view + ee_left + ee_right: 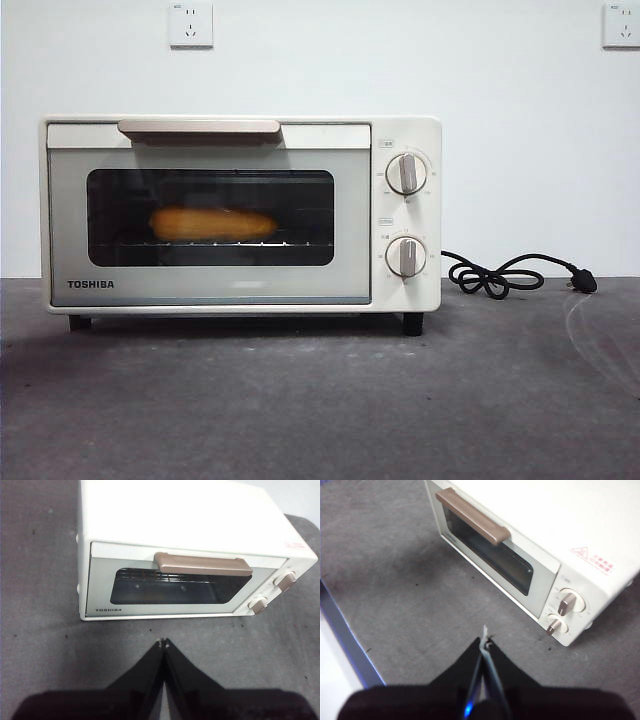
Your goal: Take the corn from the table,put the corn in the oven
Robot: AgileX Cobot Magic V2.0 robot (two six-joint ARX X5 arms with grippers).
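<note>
Readable markings on the oven (240, 215)

"TOSHIBA" stands in dark letters at the door's lower left corner; a red warning triangle label (592, 560) sits on its top, text too small.

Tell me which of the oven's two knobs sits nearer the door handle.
The upper knob, level with the top of the window and closest to the beige handle; the lower knob sits directly beneath it.

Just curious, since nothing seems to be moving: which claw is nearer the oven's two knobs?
Right, most likely. The right claw hangs above the table in front of the knobs at the oven's corner. The left claw faces the door's middle, knobs off to one side.
</note>
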